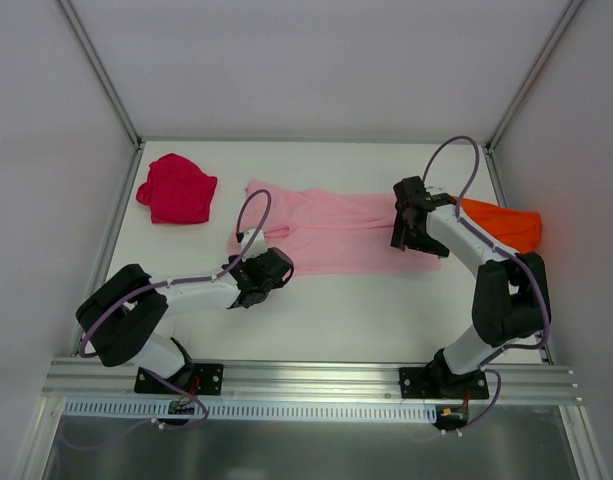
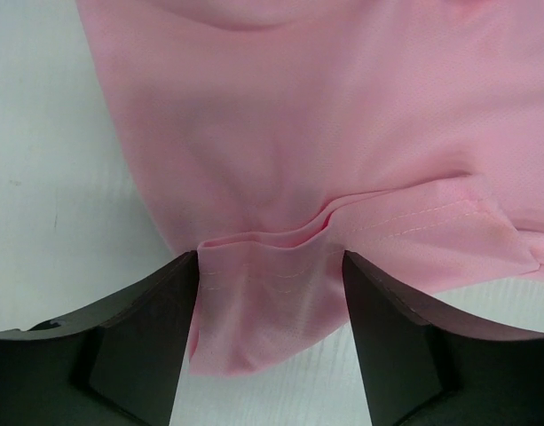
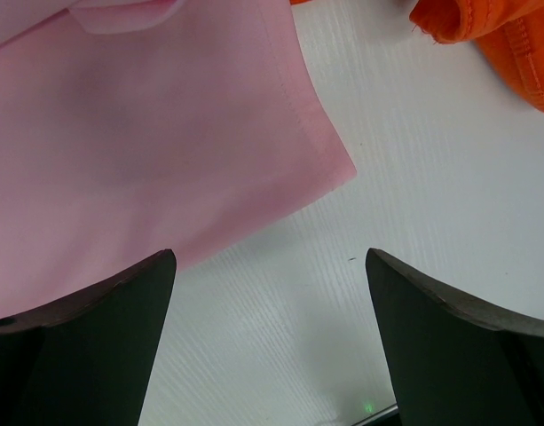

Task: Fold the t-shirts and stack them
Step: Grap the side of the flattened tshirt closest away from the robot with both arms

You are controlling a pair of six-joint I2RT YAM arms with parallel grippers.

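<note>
The left arm lies low along the near left of the desk [image 1: 336, 315], forearm stretched toward the middle. Its left gripper [image 2: 272, 333] sits at the near left end of the pink t-shirt [image 1: 336, 235]. Its jaws stand half spread, one on each side of a rumpled flap of hem, and the cloth between them is slack rather than pinched. The right arm rises from its base by the near right corner, bends at the elbow and points down. The right gripper [image 3: 272, 342] is spread wide and holds nothing. It hangs over bare desk just beside the shirt's right-hand corner.

The pink t-shirt lies flat across the middle of the desk, long side left to right. It is thin, smooth knit with a stitched hem and a small ridge of folds by the left gripper. The red t-shirt [image 1: 176, 190] sits crumpled in a lump near the far left corner. The orange t-shirt [image 1: 506, 225] is bunched against the right edge.
</note>
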